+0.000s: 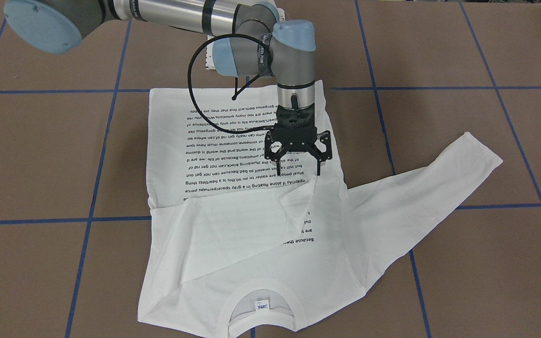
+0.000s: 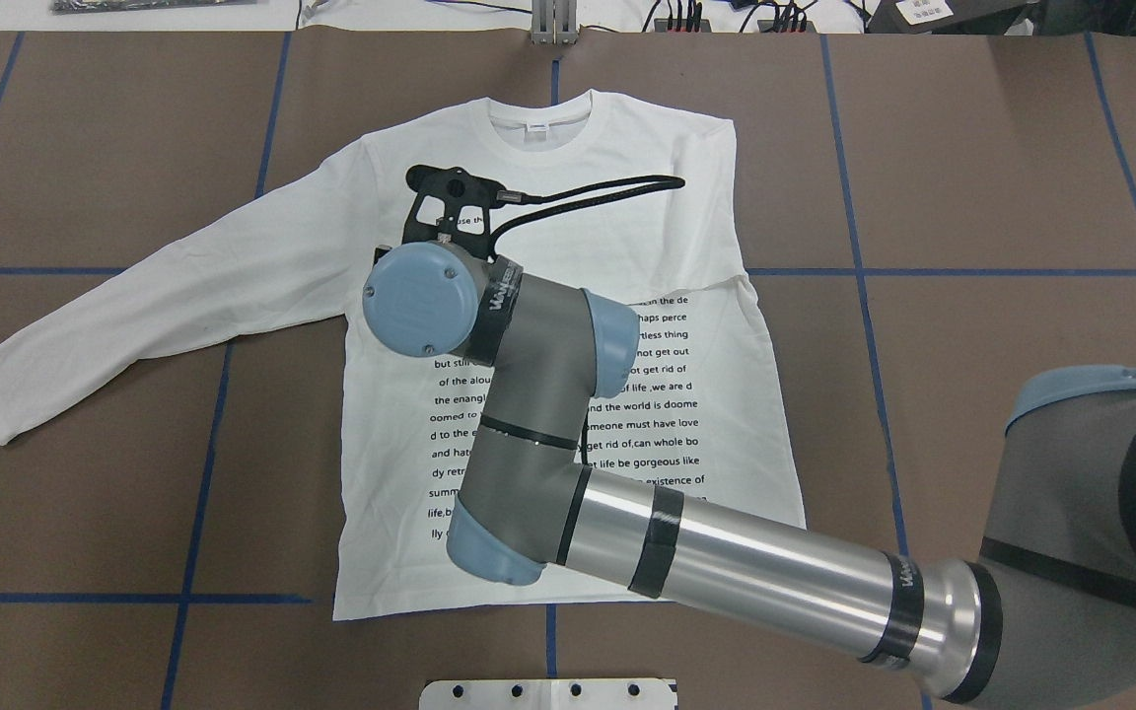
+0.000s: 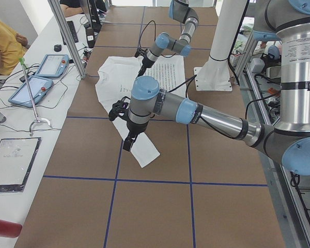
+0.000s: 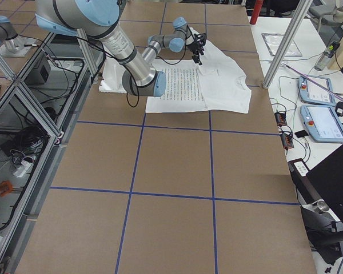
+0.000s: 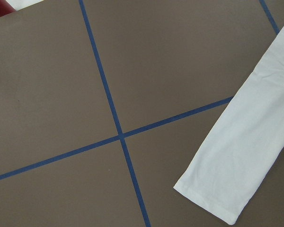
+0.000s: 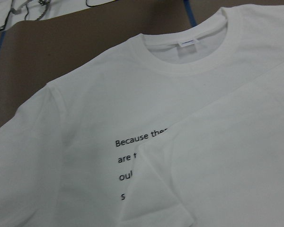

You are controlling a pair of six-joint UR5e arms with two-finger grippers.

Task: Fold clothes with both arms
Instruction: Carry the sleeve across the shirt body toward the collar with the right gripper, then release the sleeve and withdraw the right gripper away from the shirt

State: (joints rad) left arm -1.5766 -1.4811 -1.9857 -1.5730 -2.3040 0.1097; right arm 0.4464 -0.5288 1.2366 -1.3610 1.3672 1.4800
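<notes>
Right end effector (image 1: 297, 159), a black claw on a grey metal arm, hung just over the white thin long-sleeved T-shirt (image 1: 327, 263). Its two fingers were spread wide and held nothing.

I saw the T-shirt lying flat on the brown desk with blue tape lines (image 1: 40, 155). The black printed words (image 1: 233, 155) faced up, and the ribbed round collar (image 1: 263, 283) was on the side far from the robot. The folded sleeve (image 1: 233, 230) lay across the chest and hid some of the words. The long sleeve (image 1: 430, 188) lay stretched out on the desk toward the robot's left.

The left end effector (image 3: 128, 143) hung above that sleeve's cuff (image 5: 213, 196). I could not tell if it was wide or narrow.

I thought the step in hand was folding in the sleeves, with one done. Next, I judged, the left end effector would need to go down, pinch the cuff and carry it across the chest. The cloth looked thin, so it could bunch up if pulled too fast.
</notes>
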